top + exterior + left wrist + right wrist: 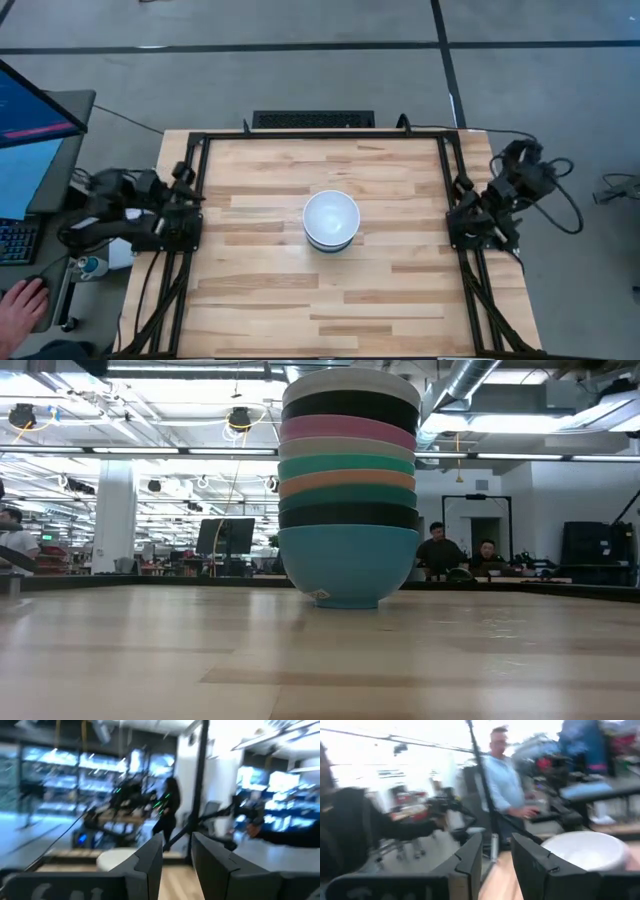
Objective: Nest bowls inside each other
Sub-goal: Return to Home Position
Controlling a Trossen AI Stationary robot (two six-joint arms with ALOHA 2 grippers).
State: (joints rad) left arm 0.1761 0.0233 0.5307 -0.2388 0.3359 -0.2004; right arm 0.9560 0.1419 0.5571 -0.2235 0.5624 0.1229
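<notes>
Bowls (331, 220) stand nested in one upright tower at the middle of the wooden tabletop (250, 290), about midway between the two arms and well apart from both. From above only the top white bowl (331, 214) shows, with a sliver of darker rim under its near edge. The low view shows nine layers. A turquoise-blue bowl (348, 565) rests on the wood at the base. Above it come a black bowl (348, 516), a dark teal bowl (348, 497), an orange bowl (348, 481), a green-cyan bowl (346, 464), a pale grey-white bowl (346, 448), a pink bowl (346, 430), a second black bowl (350, 407), and the white one as the cap. Each upper bowl shows only as a band of rim and wall. The left arm (130, 212) sits bunched at the left edge of the tabletop, over the black frame rail. The left hand (177, 857) is raised and looks level across the room, its two fingers (150, 862) slightly spread with a narrow gap and nothing between them. The right arm (495, 200) sits at the right edge. The right hand (496, 852) is likewise slightly spread and holds nothing, and the white top of the stack is in sight beyond one finger. Two seated people (440, 550) show far behind the stack in the low view. The right wrist view takes in a person in a light blue shirt (502, 785) standing beyond the frame.
</notes>
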